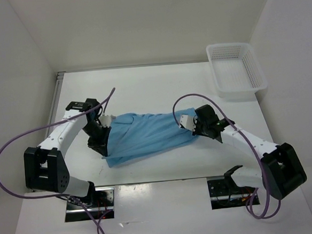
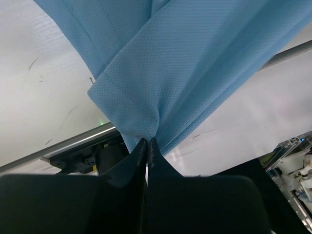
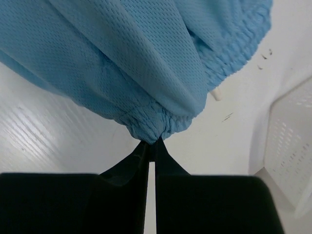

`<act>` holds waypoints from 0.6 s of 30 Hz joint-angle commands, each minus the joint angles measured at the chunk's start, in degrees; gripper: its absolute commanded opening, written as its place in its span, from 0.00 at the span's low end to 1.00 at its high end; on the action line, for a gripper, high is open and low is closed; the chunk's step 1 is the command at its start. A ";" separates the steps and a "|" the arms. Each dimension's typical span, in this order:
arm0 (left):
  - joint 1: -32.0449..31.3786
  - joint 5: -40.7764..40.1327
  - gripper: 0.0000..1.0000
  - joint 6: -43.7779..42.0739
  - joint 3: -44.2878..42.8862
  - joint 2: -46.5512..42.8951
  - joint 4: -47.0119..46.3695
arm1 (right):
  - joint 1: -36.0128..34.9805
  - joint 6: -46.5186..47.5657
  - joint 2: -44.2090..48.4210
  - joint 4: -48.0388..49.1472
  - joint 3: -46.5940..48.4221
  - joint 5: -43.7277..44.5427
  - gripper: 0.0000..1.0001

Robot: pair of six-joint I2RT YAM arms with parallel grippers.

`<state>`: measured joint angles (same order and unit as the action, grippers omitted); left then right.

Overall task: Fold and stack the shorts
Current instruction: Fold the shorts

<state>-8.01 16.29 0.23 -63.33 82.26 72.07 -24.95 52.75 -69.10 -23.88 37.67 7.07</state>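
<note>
"Two hands, both closed on the shorts (image 1: 146, 135); that's what I saw nearest the arm bases."

"Where on the cloth did each one grip?"

"The left hand (image 2: 147, 142) had its fingers pressed together on a folded hem edge, with blue mesh fanning up and away from the tips. The right hand (image 3: 152, 144) pinched the gathered waistband (image 3: 234, 53), which bunched into a small knot just above its tips."

"And the shorts themselves?"

"They were stretched sideways between the two hands, over the middle of the table (image 1: 143, 86). The left end was wider and ran down toward the near edge. The right end narrowed where the waistband was held."

"Were they lifted clear?"

"At both gripped ends the fabric hung above the white surface. Whether the middle touched it, I couldn't tell."

"Anything else on them?"

"A white drawstring (image 3: 217, 93) tip poked out below the waistband, on the right wrist view."

"What lay farther back?"

"A white mesh basket (image 1: 234, 71) sat at the far right corner, well apart from the shorts, with no cloth in it. White walls closed the table in on the far side and the left."
</note>
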 commanded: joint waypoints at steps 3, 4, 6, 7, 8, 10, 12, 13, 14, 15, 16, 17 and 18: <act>-2.09 -3.11 0.10 -0.23 1.28 2.02 0.88 | -0.36 5.43 1.86 -1.87 -2.95 3.56 0.19; -3.23 -3.63 0.30 -0.23 1.28 2.03 0.88 | -1.06 6.04 2.39 -1.87 -3.48 3.56 0.28; -4.38 -3.64 0.42 -0.23 1.28 2.73 1.40 | -1.68 7.44 3.17 -4.41 -3.48 3.56 0.50; -4.99 -3.64 0.45 -0.23 1.28 2.73 1.93 | -1.68 8.50 3.18 -5.55 -3.48 3.56 0.53; -5.00 -3.64 0.46 -0.23 -0.11 2.21 1.93 | -2.20 9.29 5.53 -7.04 -3.48 3.04 0.57; -5.00 -3.64 0.49 -0.23 -1.35 0.46 2.46 | -2.21 10.70 8.79 -8.54 -4.00 1.64 0.60; -5.00 -4.78 0.50 -0.23 -2.93 -0.08 1.67 | -2.74 12.81 15.90 -11.96 -4.01 -0.12 0.69; -3.34 -6.96 0.50 -0.23 -4.51 0.70 -1.64 | -2.74 12.81 18.36 -13.02 -3.49 -2.13 0.71; -2.63 -8.37 0.50 -0.23 -5.30 1.84 -3.93 | -2.74 13.51 22.56 -13.99 -3.48 -2.84 0.71; -2.62 -9.95 0.50 -0.23 -6.10 3.16 -6.13 | -2.74 14.04 24.09 -15.22 -3.48 -3.46 0.71; -2.62 -11.71 0.50 -0.23 -6.97 6.22 -11.03 | -2.74 14.05 25.06 -15.23 -3.48 -3.47 0.69; -2.02 -14.77 0.50 -0.23 -8.64 7.73 -13.34 | -2.74 14.05 25.59 -15.23 -3.48 -3.99 0.69; -2.01 -15.50 0.50 -0.23 -9.43 9.13 -15.36 | -2.74 14.05 25.59 -13.93 -3.48 -3.99 0.69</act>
<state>-10.79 6.92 0.21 -69.56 87.39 66.48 -27.20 64.86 -44.05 -35.53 33.71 5.39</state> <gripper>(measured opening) 0.503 0.693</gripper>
